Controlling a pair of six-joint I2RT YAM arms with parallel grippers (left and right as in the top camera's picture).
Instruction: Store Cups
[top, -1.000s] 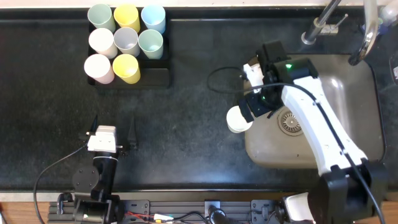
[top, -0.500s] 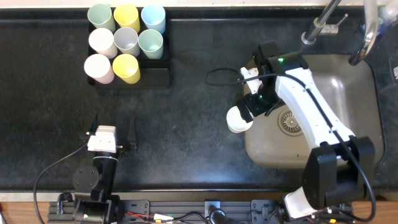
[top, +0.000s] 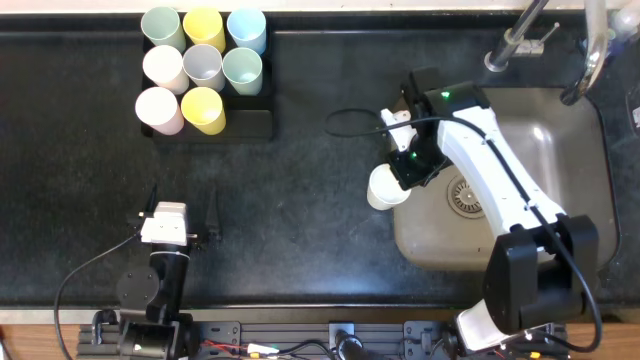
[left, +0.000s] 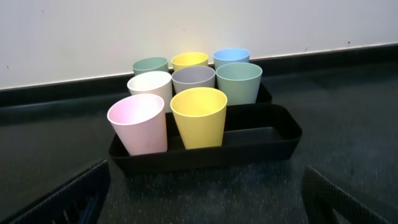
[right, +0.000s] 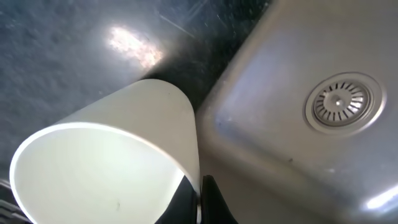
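Carrying a cup to storage is my step, I judge. At far left the black tray (top: 250, 125) holds eight cups, with free space beside the yellow cup (top: 203, 110). My left gripper (top: 183, 208) rests, fingers spread apart. My right gripper (top: 408, 165) clamps the rim of the cream cup (top: 384, 189), smooth, tapered and tilted, over the sink's (top: 560, 130) left edge. Next it needs a long carry left.

I see a white cup (top: 384, 188) tilted right of centre; eight pastel cups (top: 203, 68) stand upright in a black tray (top: 250, 125), upper left.
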